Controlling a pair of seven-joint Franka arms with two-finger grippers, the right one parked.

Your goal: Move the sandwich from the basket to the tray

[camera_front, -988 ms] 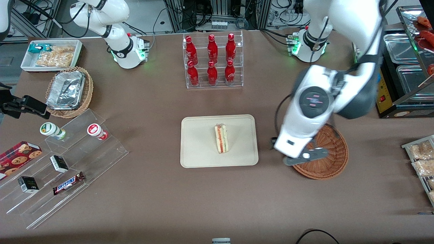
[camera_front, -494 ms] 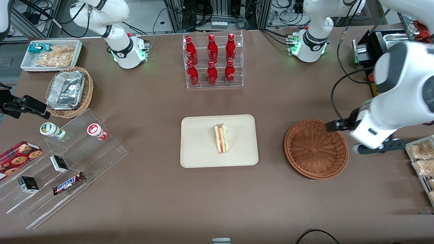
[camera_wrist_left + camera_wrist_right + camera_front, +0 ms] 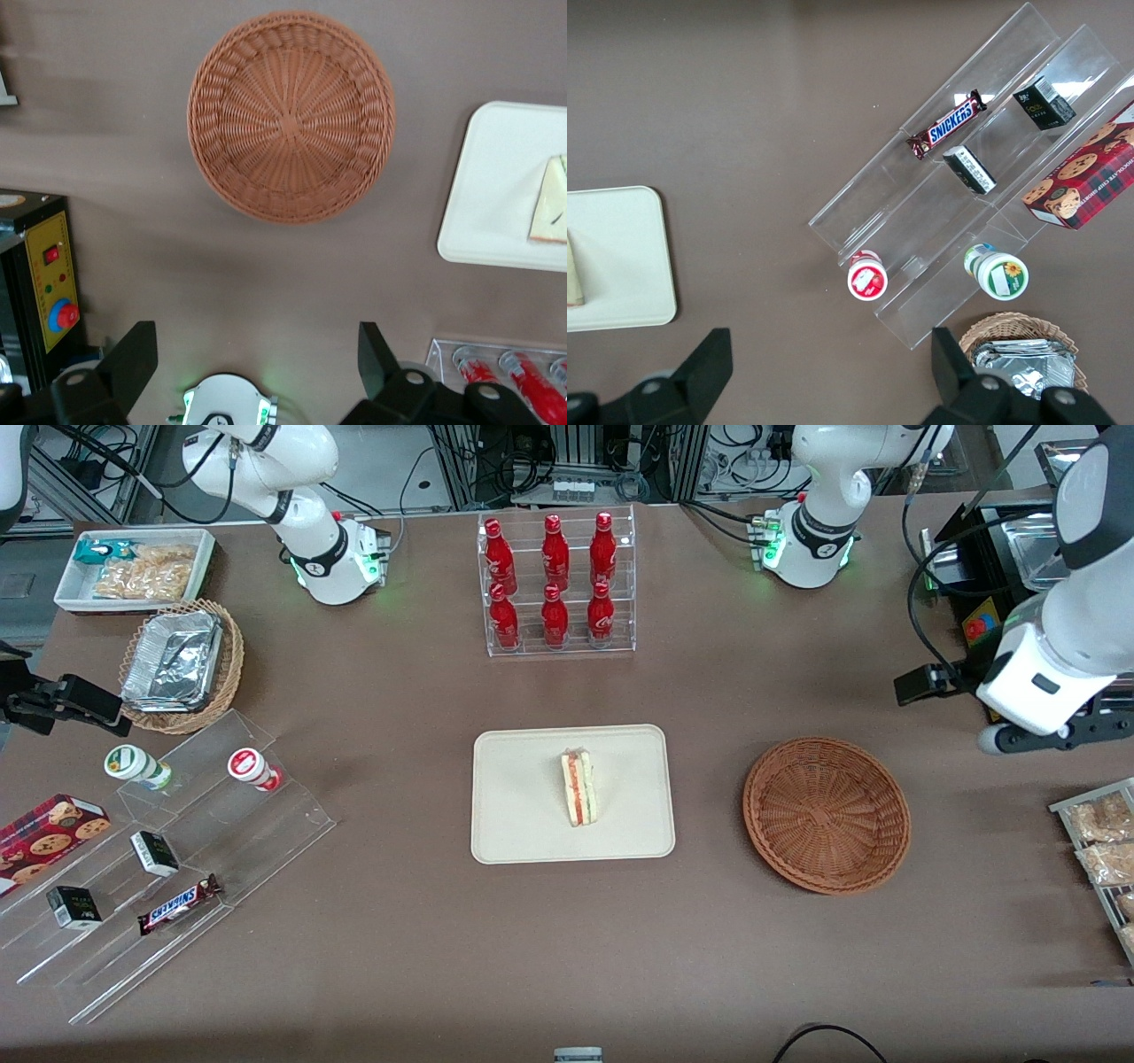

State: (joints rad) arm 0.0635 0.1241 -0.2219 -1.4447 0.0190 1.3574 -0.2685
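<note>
My gripper (image 3: 257, 372) hangs high above the table with its fingers (image 3: 131, 354) spread wide and nothing between them. In the front view it sits at the right edge of the frame (image 3: 1054, 731), well apart from the basket (image 3: 826, 813) and farther from the camera than it. The basket stands empty at right of centre, its woven bottom fully visible from my wrist (image 3: 291, 115). The sandwich (image 3: 578, 786) lies on the tray (image 3: 514, 824) in the middle of the frame, near the tray's centre, its red and green filling edge showing. From my wrist I catch only a pale corner of the sandwich (image 3: 551, 202) on the tray (image 3: 492, 186).
</note>
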